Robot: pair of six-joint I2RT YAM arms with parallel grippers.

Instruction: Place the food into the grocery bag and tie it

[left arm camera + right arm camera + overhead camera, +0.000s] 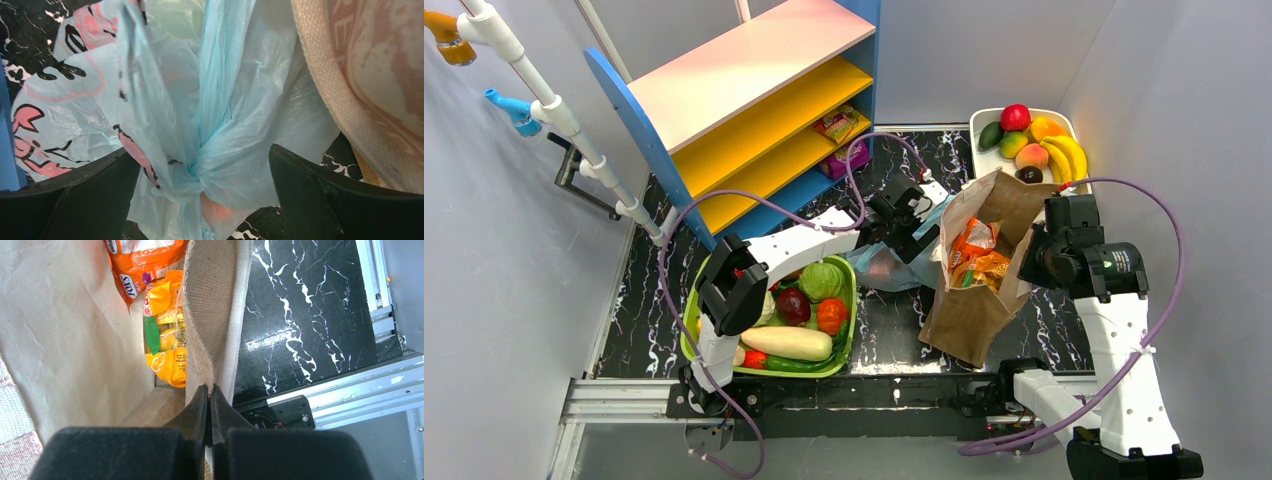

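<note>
Left claw (204, 154) stands wide apart astride the knotted grocery bag (250, 100), mid-surface beside the brown bag (75, 340). Right claw (210, 390) is clamped on that brown bag's rim. Risk: the knot (192, 172) looks loose and could slip undone if the handles are tugged.

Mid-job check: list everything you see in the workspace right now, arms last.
grocery bag: one, light blue, centre, handles knotted
brown bag: one, brown, right of centre, open
snack packets: at least two, orange, inside brown bag
basket: one, green, front left
vegetables: several, mixed colours, in basket
tray: one, white, back right
fruit: several, mixed colours, on tray
shelf: one, blue, yellow and pink, back
left gripper: open, straddling the knot
right gripper: shut on brown bag's rim
</note>
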